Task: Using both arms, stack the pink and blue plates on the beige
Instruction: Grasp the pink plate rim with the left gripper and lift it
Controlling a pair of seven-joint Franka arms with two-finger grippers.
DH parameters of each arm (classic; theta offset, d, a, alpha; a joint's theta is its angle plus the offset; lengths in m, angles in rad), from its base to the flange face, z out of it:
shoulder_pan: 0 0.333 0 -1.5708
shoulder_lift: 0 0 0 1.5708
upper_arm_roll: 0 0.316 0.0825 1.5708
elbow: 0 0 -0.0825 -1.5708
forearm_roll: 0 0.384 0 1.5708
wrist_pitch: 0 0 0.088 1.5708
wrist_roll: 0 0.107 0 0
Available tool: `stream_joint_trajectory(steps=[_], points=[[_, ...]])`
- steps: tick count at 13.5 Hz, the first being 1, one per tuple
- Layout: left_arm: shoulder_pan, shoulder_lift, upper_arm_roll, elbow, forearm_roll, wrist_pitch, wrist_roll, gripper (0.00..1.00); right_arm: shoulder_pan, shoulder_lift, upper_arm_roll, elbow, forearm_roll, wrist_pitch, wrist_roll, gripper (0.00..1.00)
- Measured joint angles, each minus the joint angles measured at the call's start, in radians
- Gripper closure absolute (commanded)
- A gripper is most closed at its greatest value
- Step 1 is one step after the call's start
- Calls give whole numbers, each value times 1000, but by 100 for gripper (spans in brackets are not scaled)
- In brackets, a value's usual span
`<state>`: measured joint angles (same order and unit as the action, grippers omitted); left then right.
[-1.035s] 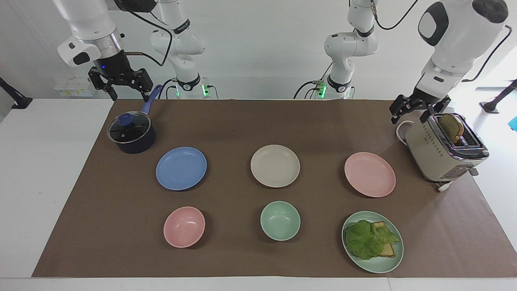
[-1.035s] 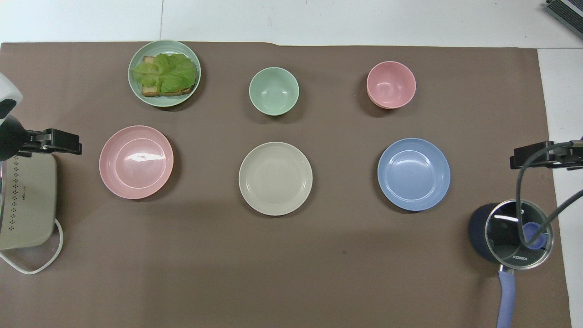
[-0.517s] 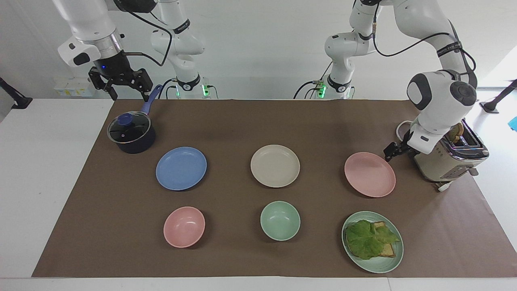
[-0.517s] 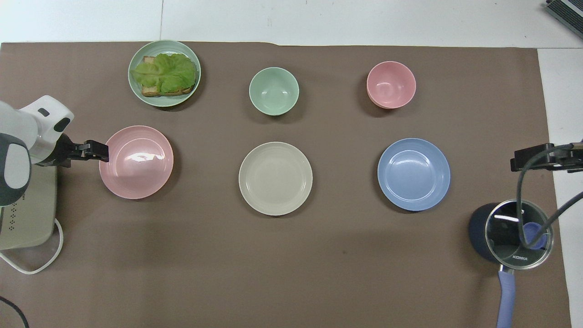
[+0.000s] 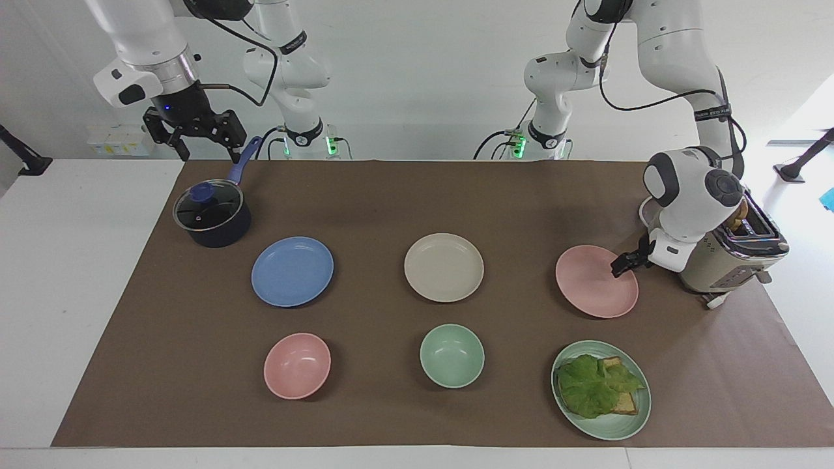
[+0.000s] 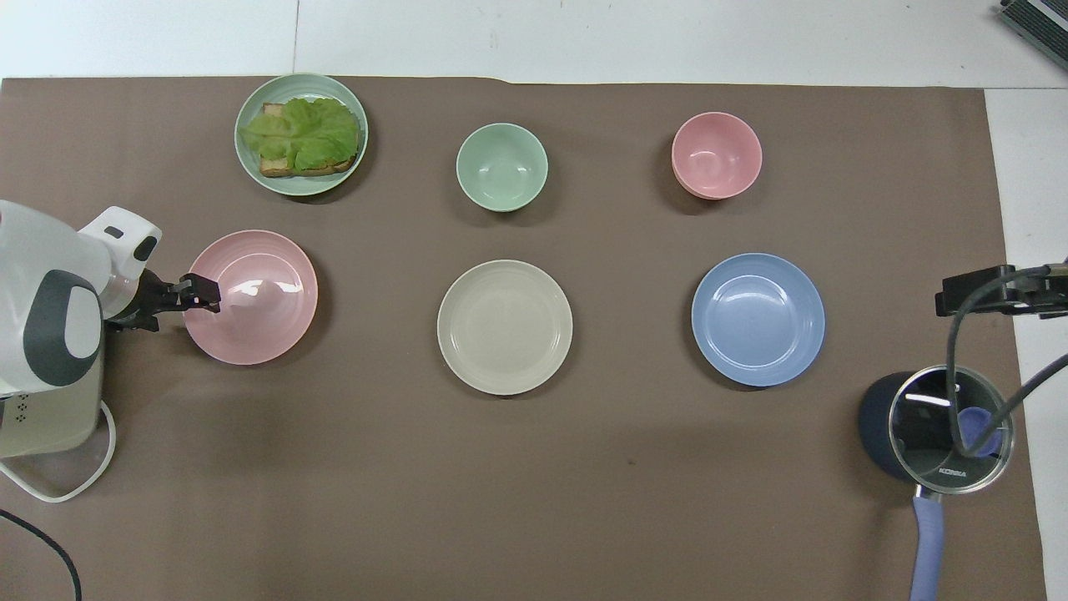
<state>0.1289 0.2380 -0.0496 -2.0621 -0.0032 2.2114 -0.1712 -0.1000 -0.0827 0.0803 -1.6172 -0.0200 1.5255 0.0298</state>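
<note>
i have the left gripper (image 5: 619, 266) down at the rim of the pink plate (image 5: 594, 284), on the edge nearest the toaster (image 5: 723, 257), toward the left arm's end of the tabletop (image 5: 391, 195). its fingers straddle that rim, but i cannot tell whether they have closed on it or only bracket it, so i won't call it a grip yet. the plate lies flat on the brown mat.

the beige plate (image 5: 444, 267) sits in the middle of the row, well apart from the pink one, and the blue plate (image 5: 292, 271) lies beside it toward the right arm's end, near the lidded saucepan (image 5: 212, 216). the right gripper (image 5: 194, 133) waits up in the air over the mat's corner by the saucepan handle, its fingers spread wide and empty.

my read on handling: these plates look like thin, stiff, glossy ware, light enough for a one-sided pinch at the rim. the rim is the only place to take hold, since the plate is shallow and flat on the mat. a pinch on one edge will let the plate droop or swing, and the glossy lip could slip if the fingers bite too shallowly. i'd want the fingers well over the lip, one above and one under, then lift slowly and keep the plate level on its way to the beige one.
</note>
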Motion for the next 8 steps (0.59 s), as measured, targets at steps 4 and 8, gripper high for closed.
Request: stream_joint_trajectory(steps=[4, 8], points=[[-3, -15, -6, -20, 0, -1, -12, 100, 0, -1, -1, -3, 0, 0, 0, 0], [-3, -39, -11, 30, -5, -100, -13, 100, 0, -1, -1, -4, 0, 0, 0, 0]])
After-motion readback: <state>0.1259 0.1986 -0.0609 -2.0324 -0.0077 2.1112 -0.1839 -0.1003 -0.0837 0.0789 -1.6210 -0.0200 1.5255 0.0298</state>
